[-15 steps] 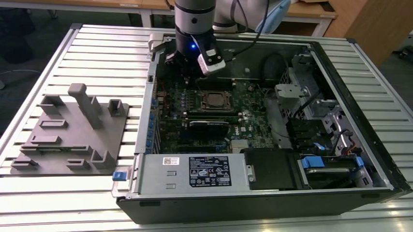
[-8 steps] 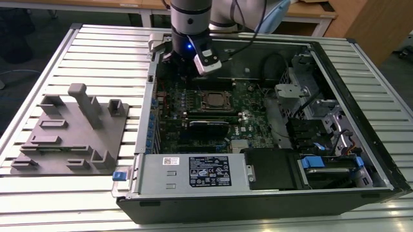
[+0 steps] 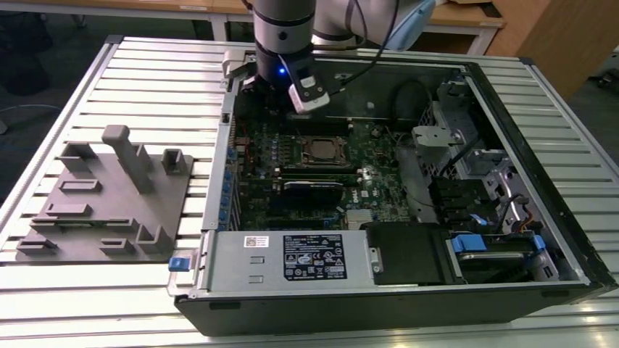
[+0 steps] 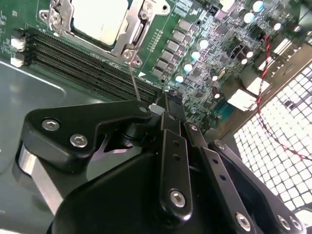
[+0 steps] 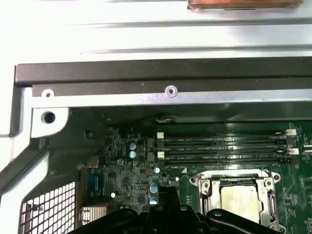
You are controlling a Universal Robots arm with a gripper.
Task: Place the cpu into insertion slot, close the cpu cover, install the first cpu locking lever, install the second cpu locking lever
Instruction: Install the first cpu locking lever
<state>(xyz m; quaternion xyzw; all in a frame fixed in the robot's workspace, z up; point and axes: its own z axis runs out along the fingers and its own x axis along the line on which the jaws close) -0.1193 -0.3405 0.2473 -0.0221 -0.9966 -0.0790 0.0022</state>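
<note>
The cpu (image 3: 320,151) lies in the insertion slot in the middle of the green board, its silver-grey face (image 4: 100,19) showing through the window of the cpu cover (image 5: 234,176), which lies flat over it. A thin wire locking lever (image 4: 134,80) rises from the socket's corner to my gripper (image 4: 165,100). The gripper's black fingers are together beside the socket, toward the case's far wall; I cannot tell whether they hold the lever's end. In the first wrist view the gripper (image 5: 168,191) sits just beside the socket frame.
The black memory slots (image 4: 87,63) run between the socket and the case's far metal wall (image 5: 165,73). A perforated grille (image 4: 278,122) closes the case's rear. A grey fixture block (image 3: 106,196) stands on the slatted table at the exterior view's left. The power supply (image 3: 290,257) fills the case's near side.
</note>
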